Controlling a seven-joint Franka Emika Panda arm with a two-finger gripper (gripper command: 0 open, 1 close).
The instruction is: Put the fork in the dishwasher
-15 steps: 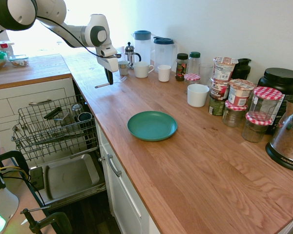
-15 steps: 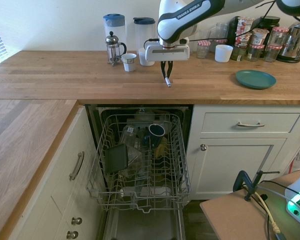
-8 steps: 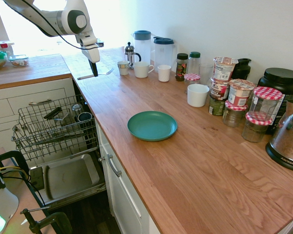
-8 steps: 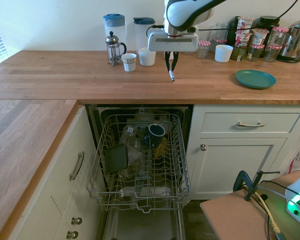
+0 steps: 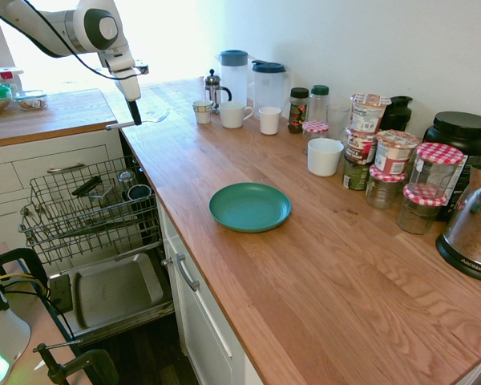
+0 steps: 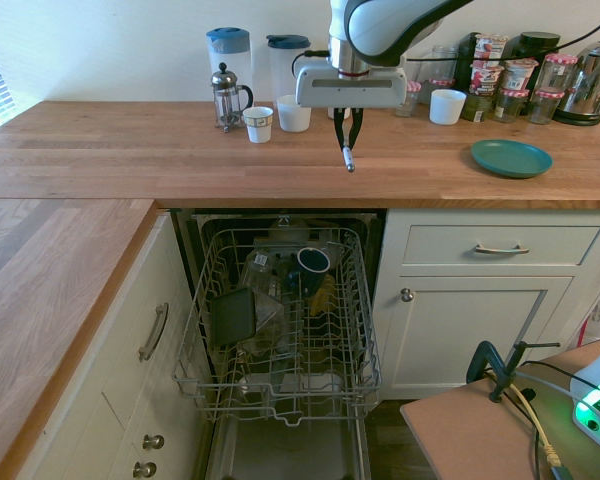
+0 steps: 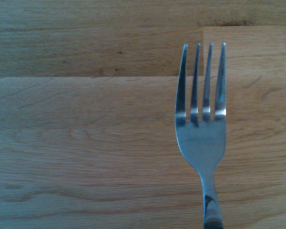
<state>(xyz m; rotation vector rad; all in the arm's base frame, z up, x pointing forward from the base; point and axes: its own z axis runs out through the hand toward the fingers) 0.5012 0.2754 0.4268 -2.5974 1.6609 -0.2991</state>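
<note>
My gripper (image 5: 135, 119) is shut on the fork (image 5: 141, 121), a slim silver one held level above the wooden countertop (image 5: 305, 273), close to the counter's edge. In the second exterior view the gripper (image 6: 347, 137) hangs over the counter with the fork (image 6: 348, 157) pointing its handle toward the camera. The wrist view shows the fork (image 7: 202, 138) tines against bare wood. Below the counter's edge the dishwasher stands open, its grey wire rack (image 5: 44, 210) (image 6: 365, 340) pulled out with cups and dishes inside, above the grey inner door panel (image 5: 116, 290).
A teal plate (image 5: 250, 207) (image 6: 511, 157) lies on the counter. A French press (image 6: 226, 97), two pitchers, white cups (image 6: 258, 124), jars (image 5: 394, 152) and a kettle stand along the wall. White drawers (image 6: 500, 245) flank the dishwasher.
The arm has carried the fork up and across the counter toward its edge over the dishwasher. The grip on the fork has stayed the same.
</note>
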